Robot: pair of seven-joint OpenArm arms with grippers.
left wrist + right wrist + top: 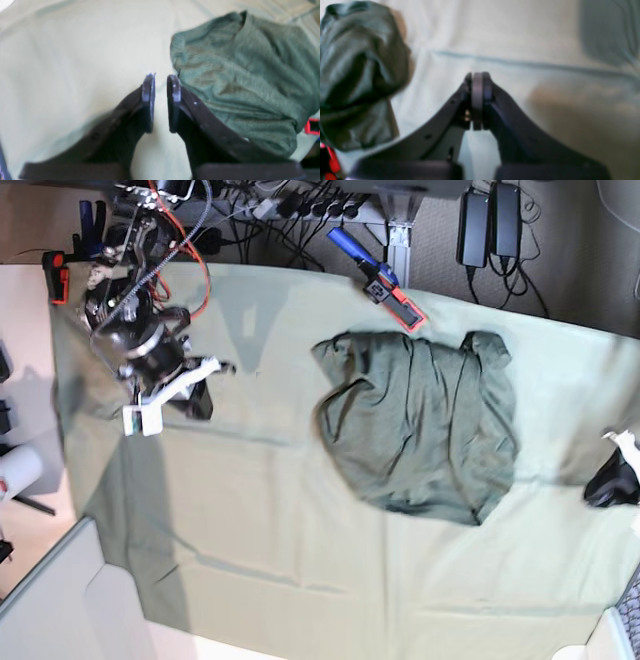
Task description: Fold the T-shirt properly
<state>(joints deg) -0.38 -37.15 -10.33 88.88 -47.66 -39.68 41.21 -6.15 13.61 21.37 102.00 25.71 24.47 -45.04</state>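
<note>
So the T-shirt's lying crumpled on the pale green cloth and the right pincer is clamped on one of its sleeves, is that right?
Not quite. The T-shirt does lie crumpled on the pale green cloth, but the right pincer is shut on nothing, away from the shirt; the right wrist view shows this.

Wrist views soft, blurred; base view sharp, evenly lit.

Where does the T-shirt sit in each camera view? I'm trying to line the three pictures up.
Left wrist: the T-shirt fills the right half, just right of the left gripper.
Right wrist: bunched at the left edge, left of the right gripper.
Base: crumpled, centre-right on the table cloth.
Shared landmark: the red-and-black tool beside the shirt, at the right edge and lower-left corner.
</note>
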